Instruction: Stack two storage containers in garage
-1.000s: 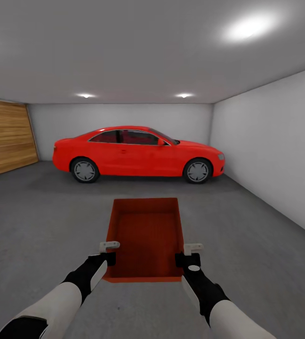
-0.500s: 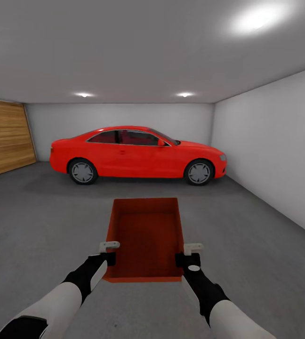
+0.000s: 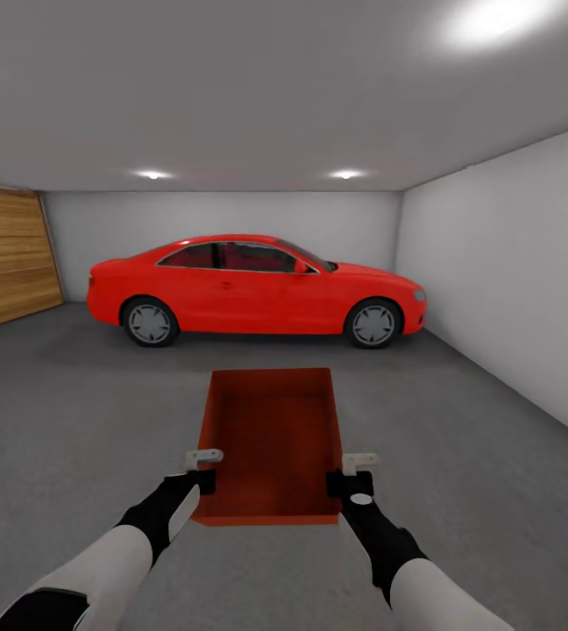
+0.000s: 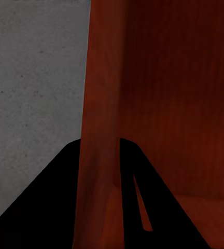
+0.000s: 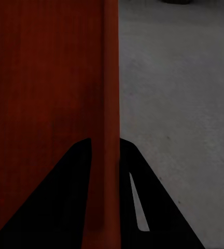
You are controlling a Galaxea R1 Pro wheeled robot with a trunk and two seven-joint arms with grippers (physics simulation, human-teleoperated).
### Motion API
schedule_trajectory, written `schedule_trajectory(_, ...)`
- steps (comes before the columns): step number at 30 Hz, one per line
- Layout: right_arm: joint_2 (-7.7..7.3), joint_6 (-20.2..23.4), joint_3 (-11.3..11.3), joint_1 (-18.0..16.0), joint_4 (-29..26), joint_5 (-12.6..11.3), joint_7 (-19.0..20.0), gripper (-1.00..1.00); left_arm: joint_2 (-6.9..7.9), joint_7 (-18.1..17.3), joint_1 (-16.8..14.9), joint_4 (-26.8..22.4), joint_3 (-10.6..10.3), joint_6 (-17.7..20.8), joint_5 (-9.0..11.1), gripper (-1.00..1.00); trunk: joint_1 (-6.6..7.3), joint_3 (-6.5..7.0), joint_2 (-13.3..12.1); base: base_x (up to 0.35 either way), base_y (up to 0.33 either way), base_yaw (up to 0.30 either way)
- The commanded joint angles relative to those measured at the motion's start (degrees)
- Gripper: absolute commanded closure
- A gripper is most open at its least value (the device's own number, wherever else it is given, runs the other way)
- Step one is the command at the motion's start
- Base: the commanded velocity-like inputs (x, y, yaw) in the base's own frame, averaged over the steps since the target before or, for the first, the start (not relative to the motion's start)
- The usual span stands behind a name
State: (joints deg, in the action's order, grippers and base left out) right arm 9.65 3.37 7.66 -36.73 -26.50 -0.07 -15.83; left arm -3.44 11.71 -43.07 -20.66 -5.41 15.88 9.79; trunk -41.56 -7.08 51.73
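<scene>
I hold one red-orange open-top storage container out in front of me, above the dark grey concrete floor of the garage. My left gripper is shut on its left wall, one finger either side. On the opposite side my right gripper is shut on the right wall in the same way. The container is empty and level.
A glossy red car is parked across the far end. A wood-panelled door stands at the left and a white wall runs along the right. Open concrete lies between me and the car.
The view has advanced slightly and turned a little; the car looks larger and the wood door has slid left. Both grippers still hold the container the same way.
</scene>
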Motion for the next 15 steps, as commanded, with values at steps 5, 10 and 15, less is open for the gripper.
schedule_trajectory(5, -0.07, 0.3, 0.5, 0.0, 0.0, -0.8, -0.3, 1.00, 3.08, 1.0, -0.1, -0.3, 1.3, -3.1, -1.3, 1.00, -0.04, -0.09, 0.1, 0.322, 0.000, 0.000)
schedule_trajectory(10, -0.07, 0.3, 0.5, 0.0, 0.0, -0.8, -0.3, 1.00, 3.08, 1.0, -0.1, -0.3, 1.3, -3.2, -1.3, 1.00, -0.04, -0.09, 0.1, 0.322, 0.000, 0.000)
schedule_trajectory(15, -0.07, 0.3, 0.5, 0.0, 0.0, -0.8, -0.3, 1.00, 3.08, 1.0, -0.1, -0.3, 1.3, -3.1, -1.3, 1.00, -0.04, -0.09, 0.1, 0.322, 0.000, 0.000)
